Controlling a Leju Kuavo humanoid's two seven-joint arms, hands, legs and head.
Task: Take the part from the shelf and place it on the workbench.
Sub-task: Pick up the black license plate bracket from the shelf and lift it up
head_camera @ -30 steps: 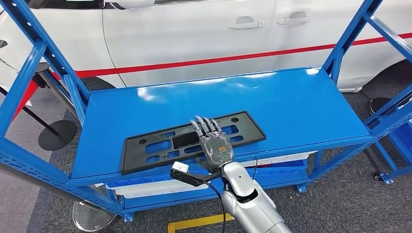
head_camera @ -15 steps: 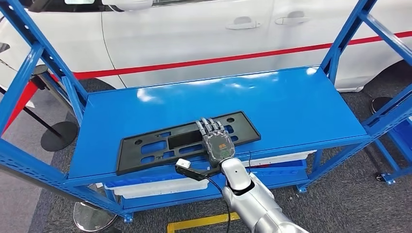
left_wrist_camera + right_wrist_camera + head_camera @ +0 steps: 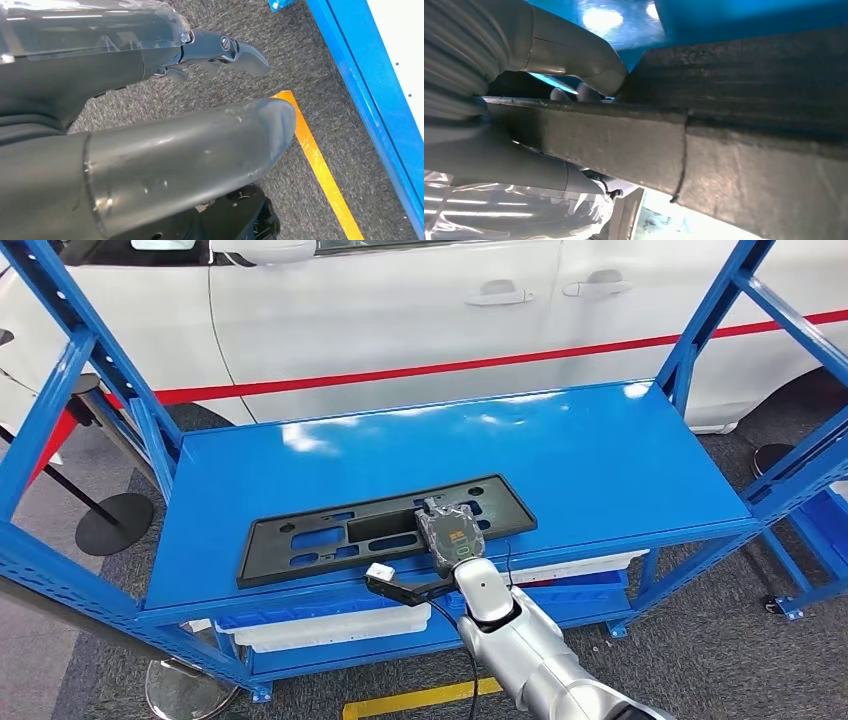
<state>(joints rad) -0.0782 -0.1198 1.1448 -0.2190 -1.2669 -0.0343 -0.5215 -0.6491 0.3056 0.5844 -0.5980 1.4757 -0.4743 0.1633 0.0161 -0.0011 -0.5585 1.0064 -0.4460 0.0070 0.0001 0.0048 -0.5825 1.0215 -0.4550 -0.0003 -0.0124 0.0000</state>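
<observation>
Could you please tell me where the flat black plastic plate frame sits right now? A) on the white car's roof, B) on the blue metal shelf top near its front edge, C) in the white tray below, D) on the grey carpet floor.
B: the flat black plastic plate frame lies on the blue metal shelf top near its front edge, with the right hand on it.

Blue uprights (image 3: 95, 360) flank the shelf (image 3: 560, 450), whose surface lies open behind and right of the black part (image 3: 340, 535), with a white car (image 3: 400, 310) just beyond.
</observation>
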